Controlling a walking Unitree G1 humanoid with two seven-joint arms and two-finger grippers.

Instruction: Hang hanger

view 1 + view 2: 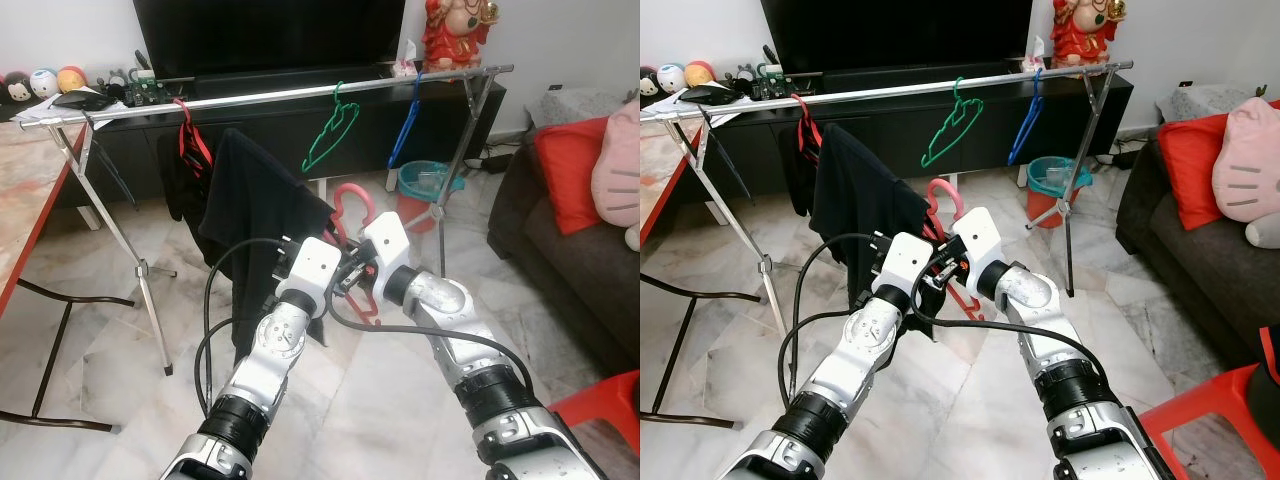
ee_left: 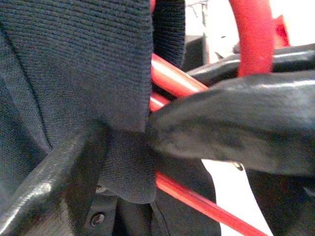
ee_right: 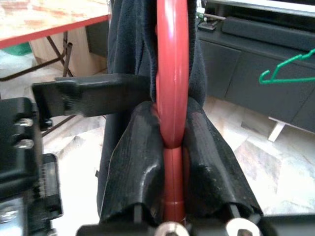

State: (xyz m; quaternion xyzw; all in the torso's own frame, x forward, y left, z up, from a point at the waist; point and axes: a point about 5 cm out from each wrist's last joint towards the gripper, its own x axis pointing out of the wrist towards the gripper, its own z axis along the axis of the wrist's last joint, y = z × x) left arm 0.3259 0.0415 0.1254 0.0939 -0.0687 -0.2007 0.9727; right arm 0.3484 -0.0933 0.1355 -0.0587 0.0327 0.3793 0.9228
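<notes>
While both arms met in front of the robot's chest, the load was carried short of the rack.

Right gripper [image 3: 170,147]: its jaws were clenched on the neck of the red plastic hanger [image 1: 352,203], the red bar pinched between the two black fingers [image 3: 133,162].

Left gripper [image 2: 142,142]: its jaws pressed a fold of the black knitted garment [image 1: 255,215] against the hanger's red bars, gripping cloth and frame together.

Hanger: held in mid-air between the two grippers, hook uppermost and free, below and well short of the rail, with the garment draped from it towards the marble floor [image 1: 400,400].

Rack: a long silver metal rail [image 1: 270,96] on folding legs stood before the black TV cabinet [image 1: 280,130], already bearing a green wire hanger [image 1: 330,130], a blue hanger [image 1: 405,125] and a red hanger with dark clothing [image 1: 190,140].

Step in hand: seemingly the carry, hook not yet over the rail.

Next move: likely a lift and forward reach, hook raised above the rail at a free stretch, perhaps between the red and green hangers, then lowered on before either grip was let go.

Risk: the garment could slip off if the left grip loosened early.
</notes>
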